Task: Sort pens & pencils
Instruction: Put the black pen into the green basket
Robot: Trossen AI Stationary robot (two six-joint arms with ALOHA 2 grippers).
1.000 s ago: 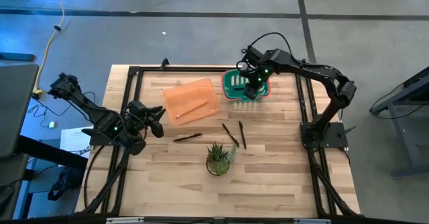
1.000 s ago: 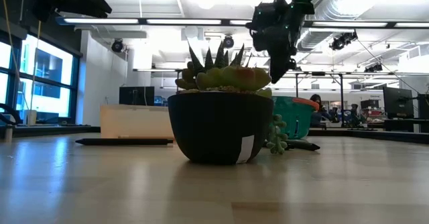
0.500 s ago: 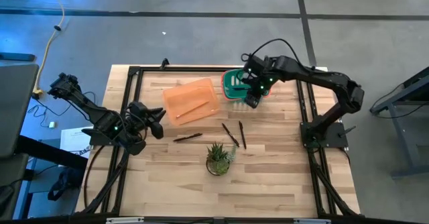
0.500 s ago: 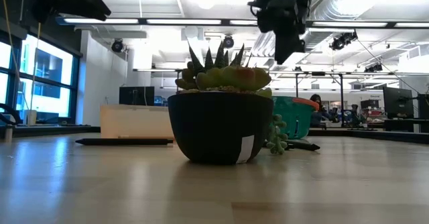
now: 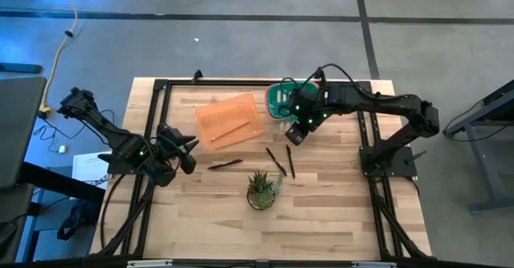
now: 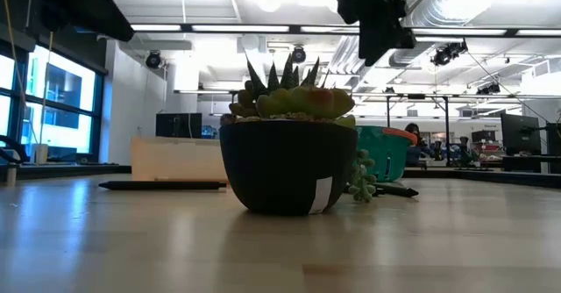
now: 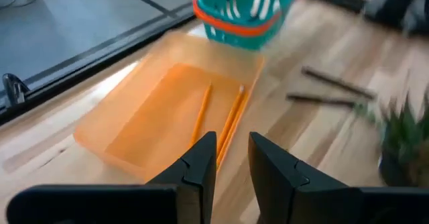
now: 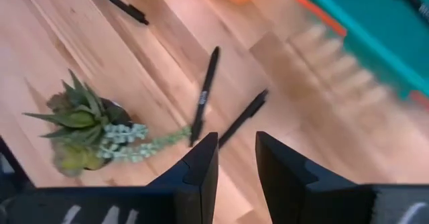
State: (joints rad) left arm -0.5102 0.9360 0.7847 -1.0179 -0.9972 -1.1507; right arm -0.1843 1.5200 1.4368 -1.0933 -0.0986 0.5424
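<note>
The right gripper hangs above the desk just in front of the teal basket, with nothing held; its fingers stand a narrow gap apart. Directly ahead of it lie two pens, close together on the bare wood between the basket and the potted plant. A third pen lies apart, nearer the left arm. Two pencils rest inside the orange tray; the high view hints at a further one, but it is too faint to be sure.

The step in hand looks like picking up one of the two nearby pens, and the wrist view shows the trouble: they lie at a shallow angle to each other, ends almost meeting near the plant's trailing stems. A good grasp would take the pen nearer the basket at its middle, fingers turned across its length and opened a little wider, coming straight down so the neighbour is not nudged. Keeping clear of the plant end avoids snagging the stems.

The left gripper waits over the desk's left edge beside the tray, fingers slightly parted and holding nothing.
</note>
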